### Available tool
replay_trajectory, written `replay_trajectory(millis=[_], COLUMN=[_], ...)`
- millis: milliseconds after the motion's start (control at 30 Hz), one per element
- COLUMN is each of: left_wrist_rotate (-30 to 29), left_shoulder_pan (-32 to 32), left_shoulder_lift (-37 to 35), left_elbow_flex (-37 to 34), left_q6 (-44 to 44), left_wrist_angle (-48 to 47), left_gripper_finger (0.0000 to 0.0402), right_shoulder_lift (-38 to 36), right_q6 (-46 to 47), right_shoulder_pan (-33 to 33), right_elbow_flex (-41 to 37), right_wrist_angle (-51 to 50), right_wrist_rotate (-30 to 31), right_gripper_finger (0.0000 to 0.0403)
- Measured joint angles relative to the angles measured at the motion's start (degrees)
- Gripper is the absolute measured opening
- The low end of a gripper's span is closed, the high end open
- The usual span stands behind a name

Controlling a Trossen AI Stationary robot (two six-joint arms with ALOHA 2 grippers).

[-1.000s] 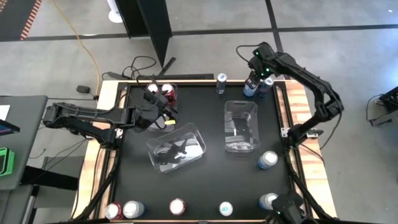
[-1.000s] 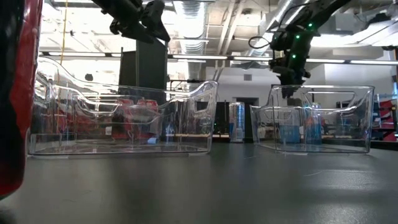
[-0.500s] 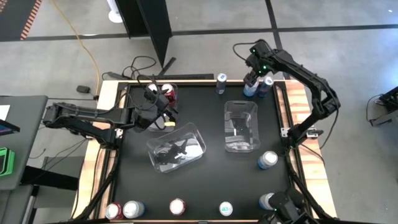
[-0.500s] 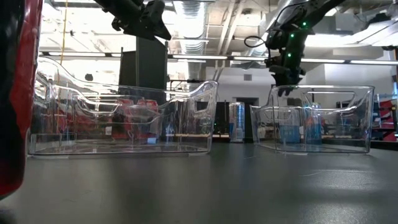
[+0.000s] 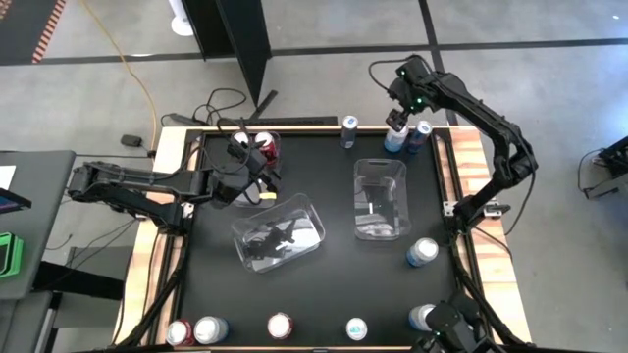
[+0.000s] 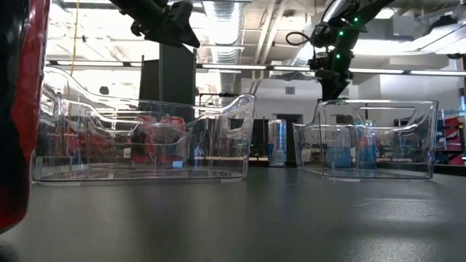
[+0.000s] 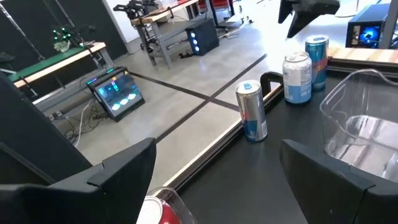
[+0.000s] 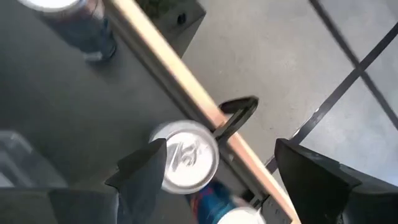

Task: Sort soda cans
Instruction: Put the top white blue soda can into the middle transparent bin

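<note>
My right gripper [image 5: 396, 118] [image 6: 333, 84] hangs open above the table's far right corner, over a silver-white can [image 5: 394, 140] [image 8: 185, 164] and a blue can [image 5: 422, 130] that stand upright there; its fingers are clear of both. A slim blue can [image 5: 348, 128] [image 7: 251, 111] stands at the far edge. My left gripper [image 5: 259, 169] [image 7: 211, 180] is open and raised beside two red cans [image 5: 265, 147] at the far left. More cans stand along the near edge [image 5: 280, 326] and near the right edge [image 5: 422, 252].
Two clear bins sit mid-table: a tilted one [image 5: 278, 233] on the left and an upright one [image 5: 380, 199] on the right. A wooden rim [image 5: 469, 157] frames the black table. A big red can [image 6: 18, 109] stands close to the low camera.
My right gripper has risen straight up from the cans at the far right corner and still hangs above them. The cans below it stay upright in place. The left arm has kept still.
</note>
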Motion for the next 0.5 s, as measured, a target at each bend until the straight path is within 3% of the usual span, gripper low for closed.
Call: replay_trajectory(millis=[200,367,500], left_wrist_rotate=[0.50,9.03,10.31], left_shoulder_pan=[0.00,-0.53,-1.61], left_shoulder_lift=[-0.02,-1.99,-3.73], left_elbow_flex=[0.00,0.04,0.04], left_q6=[-0.73,-0.69,-1.05], left_wrist_angle=[-2.57,-4.40,-6.23], left_gripper_finger=[0.0335,0.0335,0.0335], right_shoulder_lift=[0.00,0.00,0.00], right_q6=[-0.25,-0.17,-0.15], right_shoulder_pan=[-0.20,-0.01,0.28], right_elbow_flex=[0.00,0.00,-0.02], right_wrist_angle=[-1.86,-3.14,-4.31], right_wrist_rotate=[0.00,0.00,-0.04], right_gripper_finger=[0.0333,0.0386,0.0392])
